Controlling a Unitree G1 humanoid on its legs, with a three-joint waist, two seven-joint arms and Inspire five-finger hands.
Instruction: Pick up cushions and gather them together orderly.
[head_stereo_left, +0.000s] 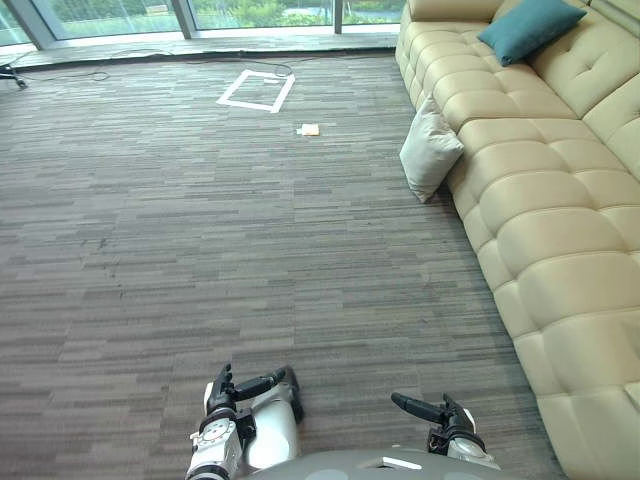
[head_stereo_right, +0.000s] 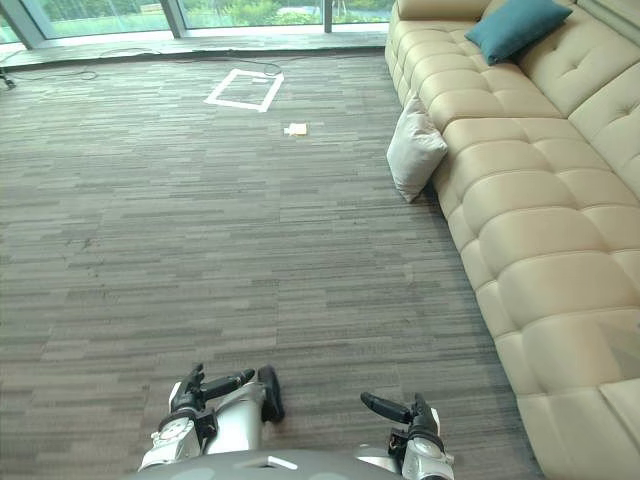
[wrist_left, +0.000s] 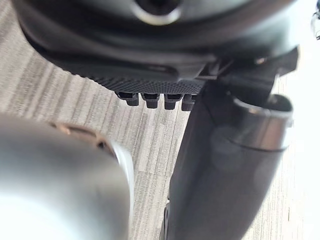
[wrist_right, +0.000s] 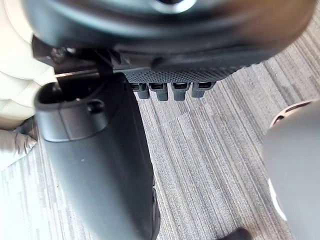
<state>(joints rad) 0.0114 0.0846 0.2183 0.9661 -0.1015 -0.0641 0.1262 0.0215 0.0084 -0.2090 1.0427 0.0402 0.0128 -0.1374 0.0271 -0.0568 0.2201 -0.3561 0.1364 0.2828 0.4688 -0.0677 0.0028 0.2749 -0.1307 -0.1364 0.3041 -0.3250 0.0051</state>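
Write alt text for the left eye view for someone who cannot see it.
A white cushion stands on grey carpet, leaning against the front of a beige sofa; a teal cushion lies on the sofa farther back. The left hand and right hand hang empty at the near edge.

Cushions: two. One teal cushion (head_stereo_left: 528, 27) on the far right, lying on the sofa; one pale cushion (head_stereo_left: 429, 150) on the floor, leaning against the sofa front.
Sofa (head_stereo_left: 540, 200): one, cream, tufted, along the right.
Taped rectangle (head_stereo_left: 246, 105): one, white outline, on the far carpet (head_stereo_left: 200, 250).
Small pale flat item (head_stereo_left: 309, 129): one, on the carpet just right of the rectangle.
Robot hands: two, left robot hand (head_stereo_left: 250, 388) and right robot hand (head_stereo_left: 430, 410), at the near edge.
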